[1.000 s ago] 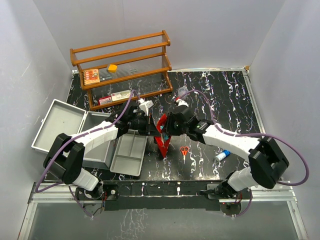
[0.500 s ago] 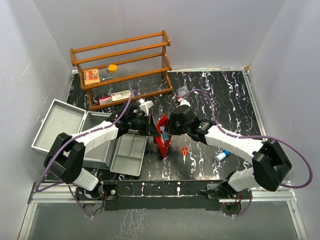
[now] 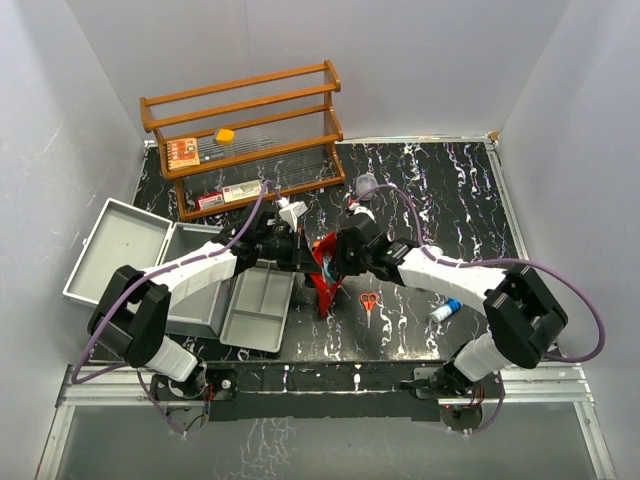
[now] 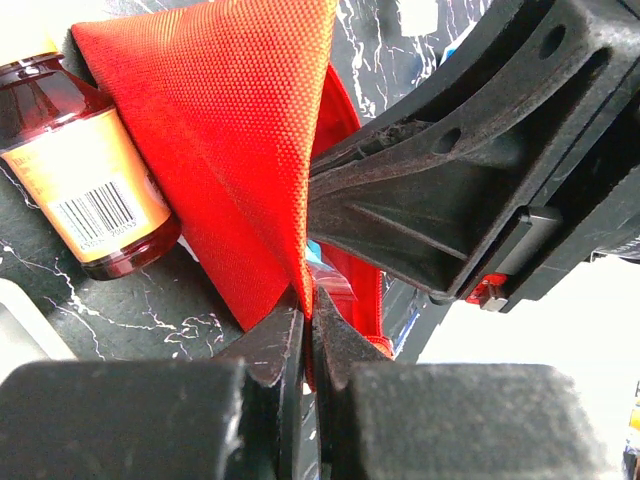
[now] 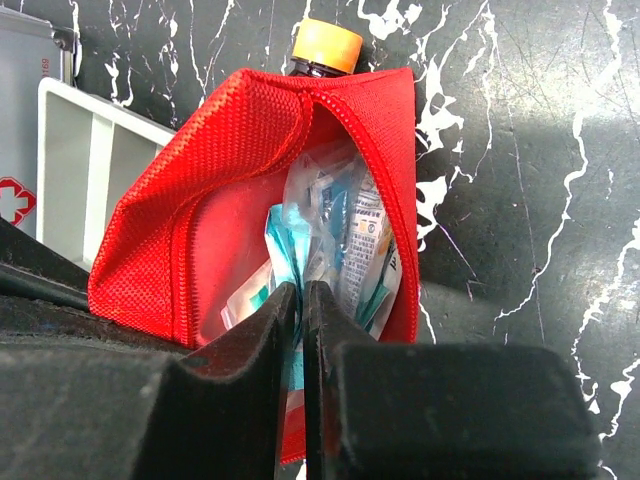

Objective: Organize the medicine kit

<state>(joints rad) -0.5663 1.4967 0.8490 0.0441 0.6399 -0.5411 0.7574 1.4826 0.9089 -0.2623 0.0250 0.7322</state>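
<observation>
Your left gripper (image 4: 305,300) is clamped tight on an edge of the red pouch (image 4: 230,150), which stands upright around the middle of the table. Your right gripper (image 5: 300,292) reaches into the pouch's open mouth, its fingers pinched together on a clear packet (image 5: 285,235) among the sachets inside. A brown bottle (image 4: 90,180) with an orange cap lies right beside the pouch. The medicine kit (image 3: 120,245) sits open at the table's left edge, its grey tray (image 3: 258,305) just beside it, toward the near edge.
</observation>
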